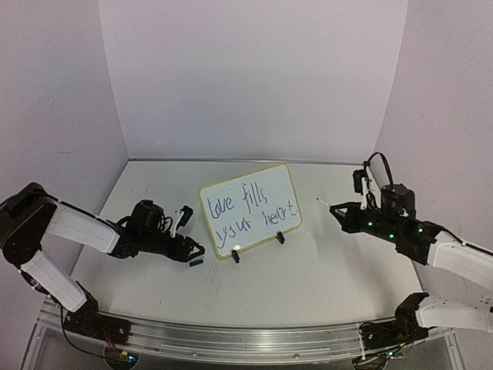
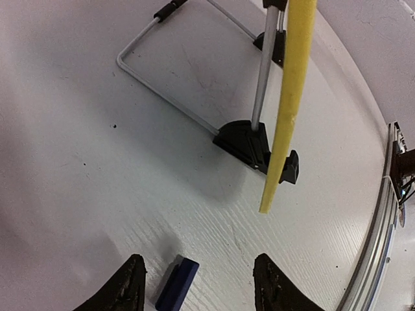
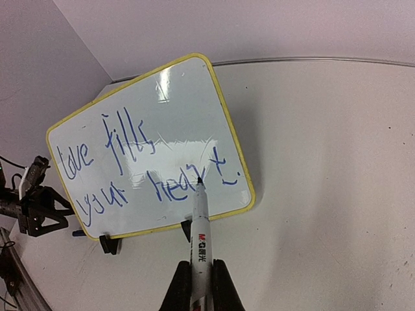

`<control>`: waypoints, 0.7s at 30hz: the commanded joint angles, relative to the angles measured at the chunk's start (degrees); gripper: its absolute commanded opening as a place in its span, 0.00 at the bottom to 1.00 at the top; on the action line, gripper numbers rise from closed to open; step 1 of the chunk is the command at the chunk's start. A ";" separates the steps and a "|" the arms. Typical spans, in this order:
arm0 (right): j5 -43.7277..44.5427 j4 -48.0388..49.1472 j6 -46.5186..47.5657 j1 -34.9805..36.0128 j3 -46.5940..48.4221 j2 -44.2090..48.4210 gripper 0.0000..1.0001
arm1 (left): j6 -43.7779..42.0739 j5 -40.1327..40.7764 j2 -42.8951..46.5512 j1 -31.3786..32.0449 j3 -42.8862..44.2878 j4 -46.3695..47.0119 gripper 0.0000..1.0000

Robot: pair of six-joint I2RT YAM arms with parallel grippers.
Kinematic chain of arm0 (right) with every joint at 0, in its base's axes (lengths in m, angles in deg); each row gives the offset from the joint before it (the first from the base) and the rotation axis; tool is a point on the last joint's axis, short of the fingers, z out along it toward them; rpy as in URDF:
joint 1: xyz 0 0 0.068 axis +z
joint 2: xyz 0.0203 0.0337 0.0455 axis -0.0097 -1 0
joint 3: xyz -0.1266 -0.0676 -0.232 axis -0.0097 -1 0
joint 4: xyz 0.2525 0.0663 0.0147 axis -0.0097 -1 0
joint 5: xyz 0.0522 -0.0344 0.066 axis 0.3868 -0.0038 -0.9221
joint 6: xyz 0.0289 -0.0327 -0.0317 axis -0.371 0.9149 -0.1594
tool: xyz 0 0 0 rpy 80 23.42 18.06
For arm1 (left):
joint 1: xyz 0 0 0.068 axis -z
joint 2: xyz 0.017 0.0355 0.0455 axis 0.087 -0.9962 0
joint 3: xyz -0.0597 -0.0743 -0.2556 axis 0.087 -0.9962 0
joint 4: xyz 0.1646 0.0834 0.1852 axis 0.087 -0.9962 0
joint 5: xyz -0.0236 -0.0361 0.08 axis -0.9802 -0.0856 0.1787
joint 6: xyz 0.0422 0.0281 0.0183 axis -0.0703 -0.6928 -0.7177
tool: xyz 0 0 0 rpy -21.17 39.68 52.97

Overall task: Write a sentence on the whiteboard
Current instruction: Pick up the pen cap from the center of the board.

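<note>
The whiteboard (image 1: 271, 179) stands tilted on two black clip feet in the middle of the table, with a thin yellow rim. The sentence (image 1: 250, 210) in blue reads "love fills your heart." in two lines; it also shows in the right wrist view (image 3: 146, 168). My right gripper (image 1: 343, 212) is shut on a white marker (image 3: 200, 240) with its cap off, tip pointing at the board from the right, apart from it. My left gripper (image 2: 201, 269) is open and empty, low on the table left of the board's near-left corner, with a dark blue marker cap (image 2: 176, 284) lying between its fingers.
From the left wrist I see the board's yellow edge (image 2: 292, 97), a black clip foot (image 2: 249, 144) and the wire stand (image 2: 168, 97) behind it. The metal rail (image 1: 231, 339) runs along the near table edge. Walls close the back and sides.
</note>
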 commanded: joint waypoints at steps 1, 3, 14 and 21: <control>0.41 0.27 -0.13 -0.25 0.24 0.85 0.00 | 1.99 3.63 -0.93 2.15 -0.69 2.04 0.55; 0.44 0.25 -0.05 -0.30 0.27 0.82 0.00 | 2.57 4.56 -0.78 2.80 -1.22 1.53 0.54; 0.83 0.23 -0.04 -0.27 -0.40 1.08 0.00 | 4.84 12.33 0.91 6.79 -3.52 -1.46 0.47; 1.19 0.10 -0.02 -0.28 -0.66 1.76 0.00 | 4.57 18.45 2.94 9.08 -2.95 -5.42 0.37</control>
